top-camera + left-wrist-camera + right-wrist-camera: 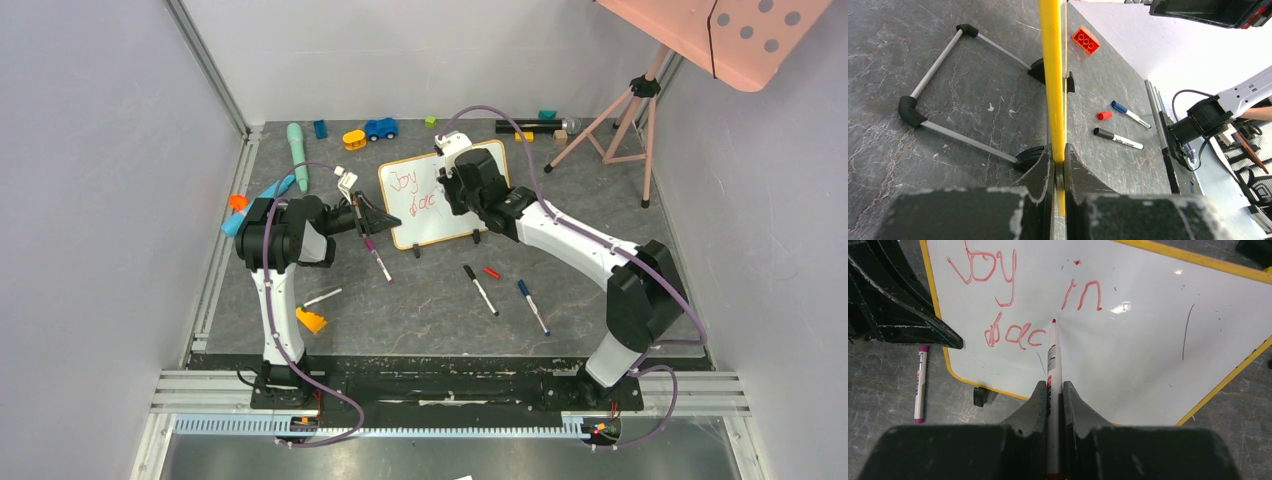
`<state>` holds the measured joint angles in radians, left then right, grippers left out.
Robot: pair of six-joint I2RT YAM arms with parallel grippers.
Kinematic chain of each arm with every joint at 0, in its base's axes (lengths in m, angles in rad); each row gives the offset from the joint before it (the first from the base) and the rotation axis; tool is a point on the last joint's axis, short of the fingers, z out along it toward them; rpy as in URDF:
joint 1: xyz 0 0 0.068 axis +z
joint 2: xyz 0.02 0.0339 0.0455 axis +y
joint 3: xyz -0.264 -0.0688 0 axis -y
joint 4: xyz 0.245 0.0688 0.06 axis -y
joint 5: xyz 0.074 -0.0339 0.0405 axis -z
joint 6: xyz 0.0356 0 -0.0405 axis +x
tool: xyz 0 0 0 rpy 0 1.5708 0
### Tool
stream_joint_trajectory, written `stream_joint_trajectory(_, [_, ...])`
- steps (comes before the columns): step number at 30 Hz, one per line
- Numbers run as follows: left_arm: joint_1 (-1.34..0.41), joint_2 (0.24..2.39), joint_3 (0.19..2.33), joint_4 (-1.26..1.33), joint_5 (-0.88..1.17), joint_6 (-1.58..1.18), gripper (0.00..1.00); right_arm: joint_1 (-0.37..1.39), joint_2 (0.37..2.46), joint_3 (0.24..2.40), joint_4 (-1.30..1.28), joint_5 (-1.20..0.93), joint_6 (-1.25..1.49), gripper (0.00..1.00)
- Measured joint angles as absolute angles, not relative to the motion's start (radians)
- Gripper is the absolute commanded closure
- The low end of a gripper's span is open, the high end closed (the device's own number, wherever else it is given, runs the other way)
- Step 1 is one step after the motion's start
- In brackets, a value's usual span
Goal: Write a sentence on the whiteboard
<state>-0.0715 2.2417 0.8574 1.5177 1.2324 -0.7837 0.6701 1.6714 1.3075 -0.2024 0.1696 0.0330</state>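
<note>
Forward, right tool [1053, 386] at whiteboard [1148, 345]

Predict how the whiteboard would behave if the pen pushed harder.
The whiteboard would probably tip back or skid: it stands on small feet. Its framed panel looks stiff. The left gripper clamping its edge should steady it.

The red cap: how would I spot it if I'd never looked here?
Find the whiteboard in the middle of the table. In front of it lie a black-capped marker and a blue-capped marker. The red cap sits between them, a short stub with no pen attached.
</note>
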Motion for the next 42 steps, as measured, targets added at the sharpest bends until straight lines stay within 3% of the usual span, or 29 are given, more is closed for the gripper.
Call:
stream_joint_trajectory(19, [-0.072, 2.242, 0.857, 1.518, 1.232, -0.784, 0.98, 0.67, 1.701, 1.33, -0.196, 0.173, 0.037, 1.0])
stream_joint_trajectory(42, [-0.072, 2.242, 0.857, 1.518, 1.233, -0.784, 0.98, 0.672, 1.656, 1.192, -0.192, 0.136, 0.075, 1.0])
